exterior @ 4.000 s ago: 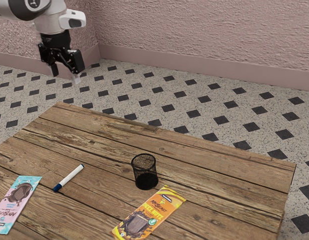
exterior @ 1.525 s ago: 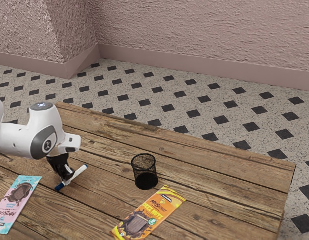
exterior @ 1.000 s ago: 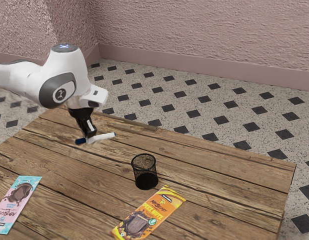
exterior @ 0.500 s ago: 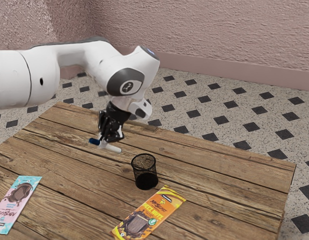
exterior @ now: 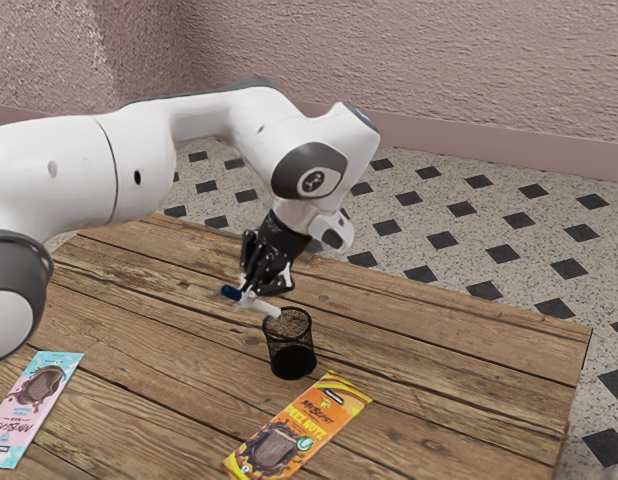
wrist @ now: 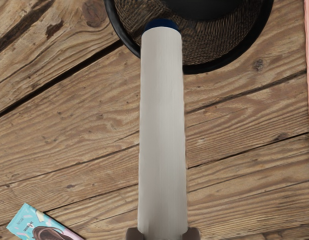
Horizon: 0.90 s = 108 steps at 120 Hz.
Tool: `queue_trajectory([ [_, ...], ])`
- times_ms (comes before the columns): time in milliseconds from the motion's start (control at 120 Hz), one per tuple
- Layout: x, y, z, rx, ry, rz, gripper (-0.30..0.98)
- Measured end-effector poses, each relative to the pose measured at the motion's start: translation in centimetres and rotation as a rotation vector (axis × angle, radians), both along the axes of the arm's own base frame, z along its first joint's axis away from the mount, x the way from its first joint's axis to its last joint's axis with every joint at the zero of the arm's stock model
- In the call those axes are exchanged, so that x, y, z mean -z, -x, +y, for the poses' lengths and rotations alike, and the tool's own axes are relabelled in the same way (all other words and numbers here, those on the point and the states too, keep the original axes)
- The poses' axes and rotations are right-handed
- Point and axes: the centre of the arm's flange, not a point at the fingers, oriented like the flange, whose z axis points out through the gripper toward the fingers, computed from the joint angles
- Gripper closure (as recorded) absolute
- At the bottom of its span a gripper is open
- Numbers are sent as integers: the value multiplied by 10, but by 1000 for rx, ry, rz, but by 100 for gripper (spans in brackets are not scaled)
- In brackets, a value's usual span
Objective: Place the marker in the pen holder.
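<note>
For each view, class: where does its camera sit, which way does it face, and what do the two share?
Exterior view: beside the arm, looking down across the table; shows my arm and gripper.
Wrist view: at my wrist, facing the pen holder along the held marker; shows my fingertips.
Shared: marker, pen holder, table, orange packet, pink-and-blue packet.

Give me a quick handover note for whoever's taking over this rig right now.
Gripper: shut on the marker, holding it clear of the table.
Job's things: the marker lies slanted, its white end at the pen holder's mouth, blue cap away from it. The pen holder stands upright on the table.
Done: marker grasped and lifted.
Left: probably tip it steeper, centre it over the opening, lower it in, then release. It is not in the holder yet.
</note>
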Motion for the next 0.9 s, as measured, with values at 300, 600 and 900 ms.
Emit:
queue_trajectory([
  [300, 23, -17, -5, -18, -11, 25, 79],
  [600, 37, -17, -5, -36, -10, 54, 39],
  [900, -227, 28, 149, -274, 217, -413, 10],
])
